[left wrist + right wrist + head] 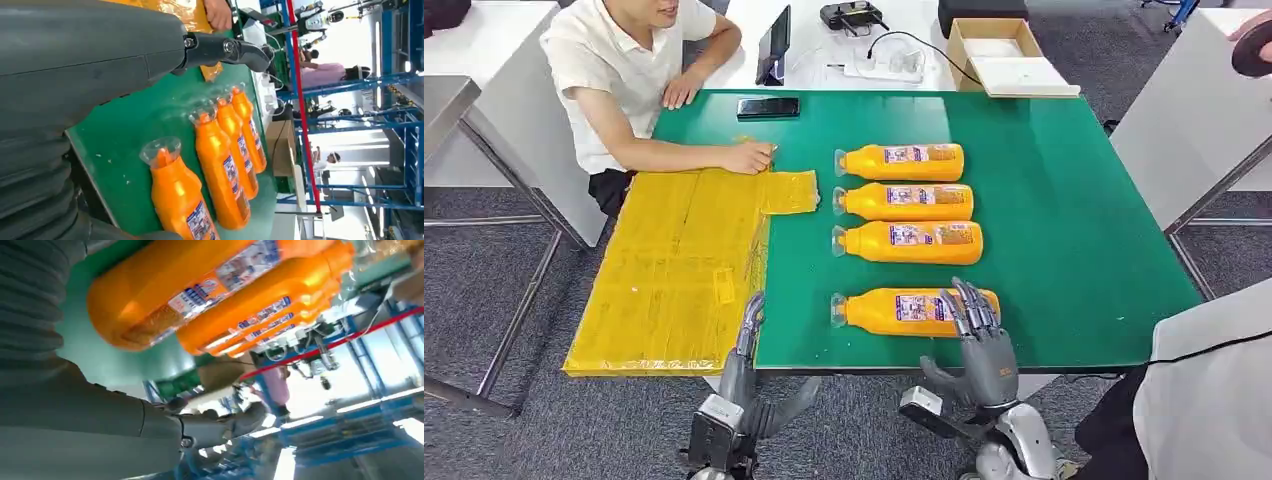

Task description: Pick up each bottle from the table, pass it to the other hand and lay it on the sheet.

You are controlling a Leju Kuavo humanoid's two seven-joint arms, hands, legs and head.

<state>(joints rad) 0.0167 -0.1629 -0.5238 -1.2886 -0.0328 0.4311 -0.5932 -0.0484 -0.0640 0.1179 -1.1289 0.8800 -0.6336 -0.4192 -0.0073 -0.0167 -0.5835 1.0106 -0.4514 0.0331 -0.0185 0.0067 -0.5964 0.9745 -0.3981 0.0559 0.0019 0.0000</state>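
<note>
Four orange bottles lie on their sides on the green table (1074, 250), all with the clear caps pointing toward the yellow sheet (684, 270). Three of them form a close row in the middle of the table: the far bottle (902, 161), the second bottle (906, 201) and the third bottle (909, 242). The nearest bottle (894, 311) lies apart from this row, close to the front edge of the table.

The right hand (982, 345) is above the bottom end of the nearest bottle, with its fingers (969, 305) stretched out and spread over the bottle. The fingers are not closed around it, so the hand is released and grasps nothing; I cannot tell if the fingertips touch the bottle. In the right wrist view the same bottle is very near, just beside the hand.

The left hand (746, 375) is at the front edge, where the sheet meets the table. Its fingers are apart and one finger points up over the edge; it holds nothing.

The sheet covers the left part of the table and hangs over its side. A person in a white shirt (614, 70) sits at the far corner and rests a hand (749, 157) on the top edge of the sheet. A black phone (768, 107) lies on the table near this person
</note>
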